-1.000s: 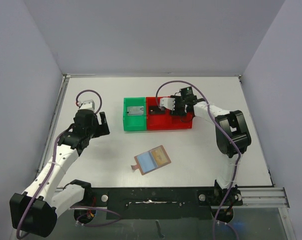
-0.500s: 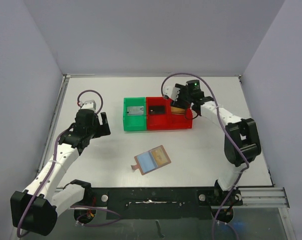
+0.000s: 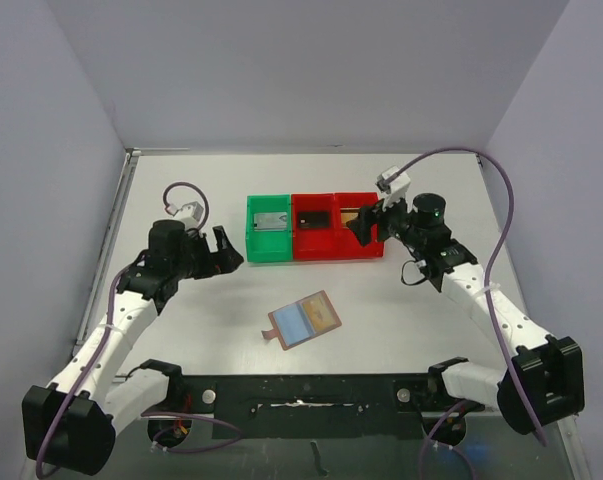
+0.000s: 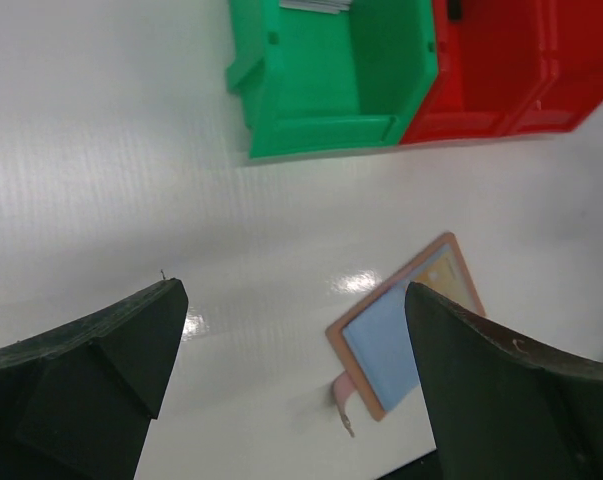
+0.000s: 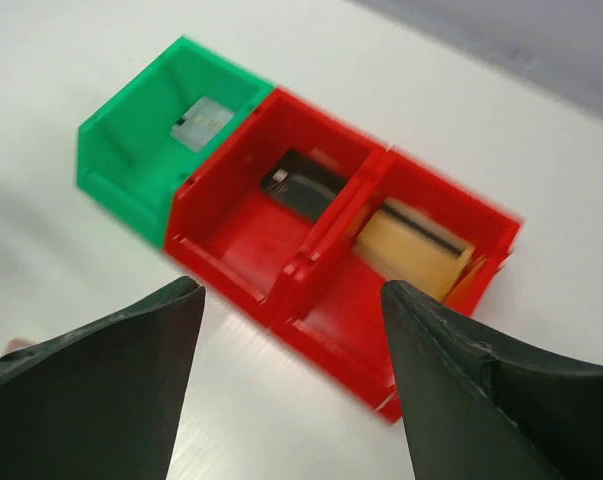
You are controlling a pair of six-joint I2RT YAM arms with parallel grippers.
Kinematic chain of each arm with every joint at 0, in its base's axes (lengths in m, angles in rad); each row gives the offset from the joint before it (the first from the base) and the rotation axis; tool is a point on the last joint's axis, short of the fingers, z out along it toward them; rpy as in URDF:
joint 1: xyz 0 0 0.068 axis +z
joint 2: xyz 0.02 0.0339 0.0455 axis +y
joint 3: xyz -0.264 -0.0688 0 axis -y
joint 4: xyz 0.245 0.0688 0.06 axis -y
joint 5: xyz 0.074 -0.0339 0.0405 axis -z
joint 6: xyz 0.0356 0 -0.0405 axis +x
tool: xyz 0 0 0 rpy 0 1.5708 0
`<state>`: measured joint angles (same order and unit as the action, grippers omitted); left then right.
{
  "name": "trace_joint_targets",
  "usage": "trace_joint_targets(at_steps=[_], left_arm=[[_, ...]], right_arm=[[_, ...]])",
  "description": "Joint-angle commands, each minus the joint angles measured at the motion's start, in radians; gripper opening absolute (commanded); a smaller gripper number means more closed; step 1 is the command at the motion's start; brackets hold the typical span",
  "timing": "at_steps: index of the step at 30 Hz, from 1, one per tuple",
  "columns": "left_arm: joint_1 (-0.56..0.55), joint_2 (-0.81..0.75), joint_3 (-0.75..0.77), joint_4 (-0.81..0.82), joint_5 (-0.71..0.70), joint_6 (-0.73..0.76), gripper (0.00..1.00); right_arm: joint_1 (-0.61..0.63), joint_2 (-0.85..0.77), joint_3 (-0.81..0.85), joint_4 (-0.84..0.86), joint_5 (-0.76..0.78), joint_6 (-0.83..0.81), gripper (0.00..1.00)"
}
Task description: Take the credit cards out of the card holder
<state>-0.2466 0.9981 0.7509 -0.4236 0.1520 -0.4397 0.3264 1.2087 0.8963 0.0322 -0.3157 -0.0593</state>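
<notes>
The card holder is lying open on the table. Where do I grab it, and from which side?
Likely the small tab at the card holder's near-left corner: the holder lies open and flat, lining up, so its edges offer little to pinch. Come down from above with the open left gripper, which is on that side.

A robotics lab test cell: plain pale walls (image 3: 311, 70) rise beyond the left gripper (image 3: 224, 251) and right gripper (image 3: 364, 228), a white tabletop (image 3: 381, 312) lies beneath them, a black mounting rail (image 3: 311, 386) behind them.
</notes>
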Motion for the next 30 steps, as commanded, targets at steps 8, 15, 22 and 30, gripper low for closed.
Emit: trace_joint_targets(at_steps=[8,15,22,30], left_arm=[[-0.065,-0.066,-0.127,0.318,0.337,-0.352,0.92],[-0.294,-0.041,-0.19,0.401,0.192,-0.523,0.9],[-0.416,0.054,-0.219,0.502,0.134,-0.621,0.78],[-0.45,0.124,-0.217,0.517,0.089,-0.667,0.73]], right_arm=[[-0.1,-0.095,-0.295,0.139,-0.264,0.786,0.99],[-0.003,-0.069,-0.357,0.209,-0.284,0.865,0.98],[0.108,-0.025,-0.326,-0.029,-0.009,0.871,0.87],[0.221,0.042,-0.366,0.009,0.004,0.931,0.46]])
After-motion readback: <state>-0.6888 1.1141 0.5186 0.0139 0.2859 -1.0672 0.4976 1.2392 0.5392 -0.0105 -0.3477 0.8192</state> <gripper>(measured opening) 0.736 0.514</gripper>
